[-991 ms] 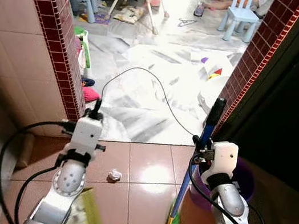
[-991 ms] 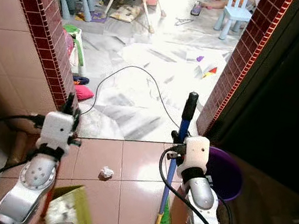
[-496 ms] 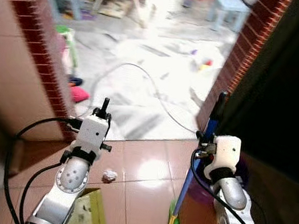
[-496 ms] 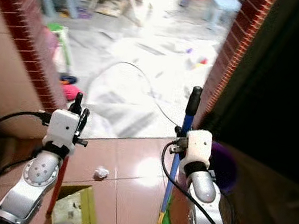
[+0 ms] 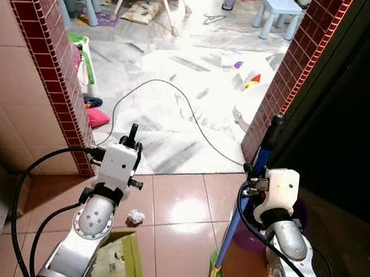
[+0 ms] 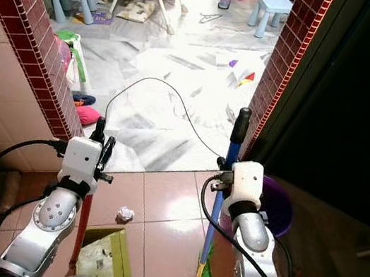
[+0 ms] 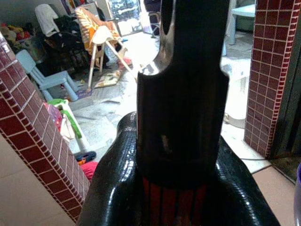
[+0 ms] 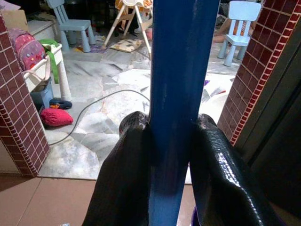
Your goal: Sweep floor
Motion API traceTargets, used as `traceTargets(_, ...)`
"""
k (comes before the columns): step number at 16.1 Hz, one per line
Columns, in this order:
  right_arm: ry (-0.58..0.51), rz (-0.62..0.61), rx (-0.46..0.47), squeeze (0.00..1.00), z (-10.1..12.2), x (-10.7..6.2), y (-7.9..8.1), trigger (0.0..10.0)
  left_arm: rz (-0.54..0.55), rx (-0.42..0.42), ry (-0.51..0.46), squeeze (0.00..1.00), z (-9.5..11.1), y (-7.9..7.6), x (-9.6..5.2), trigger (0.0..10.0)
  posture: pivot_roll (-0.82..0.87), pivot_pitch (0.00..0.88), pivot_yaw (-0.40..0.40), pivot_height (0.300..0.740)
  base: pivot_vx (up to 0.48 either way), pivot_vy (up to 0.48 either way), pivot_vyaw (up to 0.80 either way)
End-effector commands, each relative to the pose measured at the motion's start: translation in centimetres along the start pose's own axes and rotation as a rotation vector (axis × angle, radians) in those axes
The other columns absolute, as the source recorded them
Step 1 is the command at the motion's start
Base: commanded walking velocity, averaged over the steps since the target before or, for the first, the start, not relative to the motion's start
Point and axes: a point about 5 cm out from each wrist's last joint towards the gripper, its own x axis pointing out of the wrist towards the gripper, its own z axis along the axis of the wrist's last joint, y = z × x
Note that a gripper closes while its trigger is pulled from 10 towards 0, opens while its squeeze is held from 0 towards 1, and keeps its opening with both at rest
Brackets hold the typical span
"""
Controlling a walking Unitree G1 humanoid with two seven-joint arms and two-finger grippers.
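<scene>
1. Terracotta tile floor (image 5: 184, 206) by a brick doorway, marble room beyond.
2. Green dustpan (image 6: 103, 259) near robot's feet, some debris in it.
3. Left end effector (image 6: 98, 139) clamped on dustpan's red handle (image 6: 82, 228); right end effector (image 8: 164, 188) clamped on blue broom (image 5: 237, 216).
4. Paper wad (image 5: 135, 216) just past dustpan, unswept; judged partway.

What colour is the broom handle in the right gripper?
Blue, with a black top grip; the broom handle shows best in the right wrist view.

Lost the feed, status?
Right gripper shut on broom. Left gripper shut on dustpan handle. Paper wad ahead; cable beyond.
</scene>
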Motion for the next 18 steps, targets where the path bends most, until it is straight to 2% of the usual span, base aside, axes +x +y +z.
traceTargets(1, 0.028, -0.008, -0.011, 0.0, -0.3, -0.3, -0.5, 10.0, 0.009, 0.009, 0.002, 0.0, 0.1, 0.3, 0.1, 10.0, -0.15, 0.0, 0.046, 0.74, -0.319, 0.0, 0.0)
traceTargets(13, 0.031, -0.005, -0.01, 0.0, -0.3, -0.1, -0.5, 10.0, 0.006, 0.01, 0.012, 0.0, 0.0, 0.4, 0.5, 10.0, -0.15, 0.0, 0.058, 0.74, -0.416, 0.0, 0.0)
traceTargets(16, 0.015, -0.038, -0.037, 0.0, 0.0, 0.0, -0.8, 10.0, -0.021, 0.0, 0.002, 0.0, 0.1, 0.0, 0.4, 10.0, -0.15, 0.0, 0.064, 0.74, 0.0, 0.0, 0.0)
traceTargets(18, -0.009, -0.089, -0.09, 0.0, 0.5, 0.0, -1.7, 10.0, -0.072, -0.02, -0.03, 0.0, 0.7, -0.5, 0.7, 10.0, -0.14, 0.0, 0.06, 0.74, 0.0, 0.0, -0.58)
